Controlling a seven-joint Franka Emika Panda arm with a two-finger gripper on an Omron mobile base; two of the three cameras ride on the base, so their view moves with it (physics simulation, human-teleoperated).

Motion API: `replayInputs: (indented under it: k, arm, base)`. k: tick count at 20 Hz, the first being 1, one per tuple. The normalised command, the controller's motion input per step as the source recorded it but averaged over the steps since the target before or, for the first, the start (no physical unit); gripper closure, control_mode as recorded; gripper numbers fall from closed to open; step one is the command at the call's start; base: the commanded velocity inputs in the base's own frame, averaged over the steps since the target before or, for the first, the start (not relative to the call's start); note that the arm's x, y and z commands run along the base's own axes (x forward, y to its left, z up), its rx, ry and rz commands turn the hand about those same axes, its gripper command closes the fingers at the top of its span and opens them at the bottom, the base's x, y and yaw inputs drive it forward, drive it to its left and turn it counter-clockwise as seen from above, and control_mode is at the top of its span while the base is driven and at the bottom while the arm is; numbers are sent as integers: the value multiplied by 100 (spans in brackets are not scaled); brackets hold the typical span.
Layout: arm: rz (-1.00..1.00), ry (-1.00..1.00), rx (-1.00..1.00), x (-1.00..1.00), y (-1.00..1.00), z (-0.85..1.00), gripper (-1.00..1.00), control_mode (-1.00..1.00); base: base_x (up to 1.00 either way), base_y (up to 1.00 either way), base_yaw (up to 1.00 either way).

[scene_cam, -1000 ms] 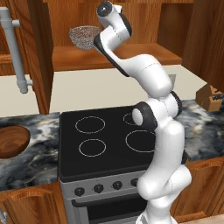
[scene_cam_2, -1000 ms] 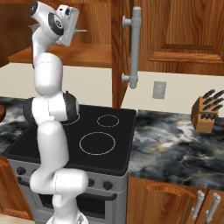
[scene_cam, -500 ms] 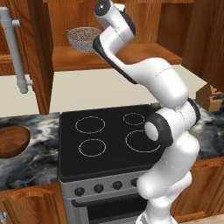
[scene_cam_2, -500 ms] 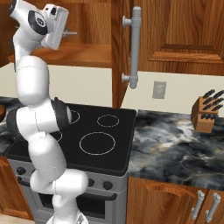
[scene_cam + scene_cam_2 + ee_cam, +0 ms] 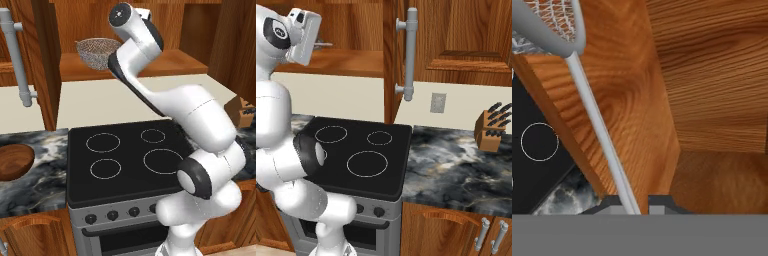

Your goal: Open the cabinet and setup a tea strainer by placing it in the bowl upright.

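Marbled dark worktop [image 5: 456, 160] flanks the black stove [image 5: 125, 160]; at the left base view's edge I see the wooden bowl [image 5: 14, 161], partly cut off. Up in the open cabinet [image 5: 125, 30], the gripper [image 5: 634, 202] has its jaws clenched on the tea strainer [image 5: 97, 52]: the thin handle runs between the fingertips, though my arm hides the grasp from both base cameras. Its silver mesh basket hangs over the reddish shelf's edge.
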Motion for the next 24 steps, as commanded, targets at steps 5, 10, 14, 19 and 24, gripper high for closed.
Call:
replayInputs:
  k: [5, 10, 14, 19, 24]
  arm:
    - [0, 0, 0, -92, 0, 0, 100, -100]
    - [0, 0, 0, -98, 0, 0, 100, -100]
    - [0, 0, 0, -100, -3, 0, 100, -100]
    - [1, -15, 0, -100, -5, -3, 100, -100]
    - [2, -20, -2, -88, -11, -25, 100, -100]
  base:
    - [0, 0, 0]
    - [0, 0, 0]
    - [0, 0, 0]
    - [0, 0, 0]
    - [0, 0, 0]
